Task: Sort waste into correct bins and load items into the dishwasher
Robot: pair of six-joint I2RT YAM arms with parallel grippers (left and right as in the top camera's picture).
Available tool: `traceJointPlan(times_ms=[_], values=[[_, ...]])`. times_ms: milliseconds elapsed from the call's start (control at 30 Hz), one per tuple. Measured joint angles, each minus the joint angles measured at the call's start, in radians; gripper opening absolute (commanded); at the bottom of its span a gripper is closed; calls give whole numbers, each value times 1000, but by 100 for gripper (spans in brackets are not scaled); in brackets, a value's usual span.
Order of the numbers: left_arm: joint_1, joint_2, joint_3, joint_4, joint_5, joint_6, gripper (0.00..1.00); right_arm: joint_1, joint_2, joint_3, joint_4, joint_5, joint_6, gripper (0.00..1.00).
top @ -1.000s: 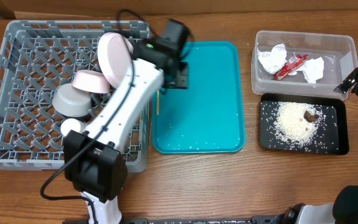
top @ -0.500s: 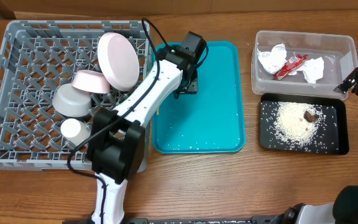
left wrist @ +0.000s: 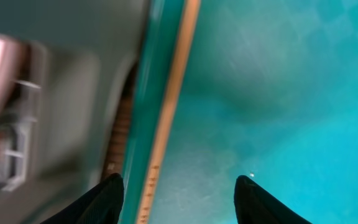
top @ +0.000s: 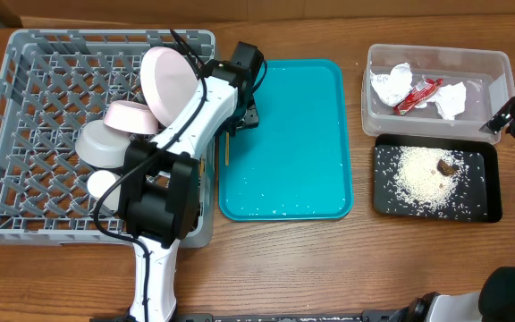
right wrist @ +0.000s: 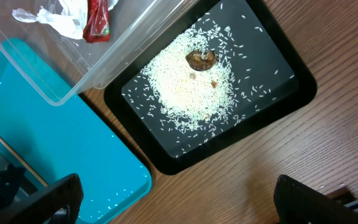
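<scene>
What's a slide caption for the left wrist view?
Open left gripper hovers over a chopstick by the teal tray rim.

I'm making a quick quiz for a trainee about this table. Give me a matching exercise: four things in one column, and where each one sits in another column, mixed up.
Things:
1. red wrapper
2. rice
3. chopstick
4. large plate

Places:
A. standing in the grey dish rack
B. in the black tray
C. in the clear tub
D. along the left edge of the teal tray

Pairs: 1-C, 2-B, 3-D, 4-A
</scene>
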Motion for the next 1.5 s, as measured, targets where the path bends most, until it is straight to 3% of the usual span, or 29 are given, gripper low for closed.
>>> traceJointPlan(times_ms=[433, 600, 700, 867, 1033, 1167, 1500], values=[[-4, 68, 0, 11, 22, 5, 59, 0, 0, 0, 0, 0, 0, 100], [-4, 68, 0, 12, 22, 14, 44, 0, 0, 0, 1, 0, 0, 100], [-4, 68, 0, 5, 21, 20, 29, 0, 0, 0, 1, 0, 0, 100], [-6, 68, 0, -9, 22, 18, 21, 0, 0, 0, 0, 1, 0, 100], [-26, 68, 0, -9, 22, 23, 18, 0, 0, 0, 0, 1, 0, 100], [-50, 68, 0, -9, 22, 25, 5, 0, 0, 0, 0, 0, 0, 100], [-59, 67, 0, -36, 21, 31, 4, 0, 0, 0, 0, 0, 0, 100]])
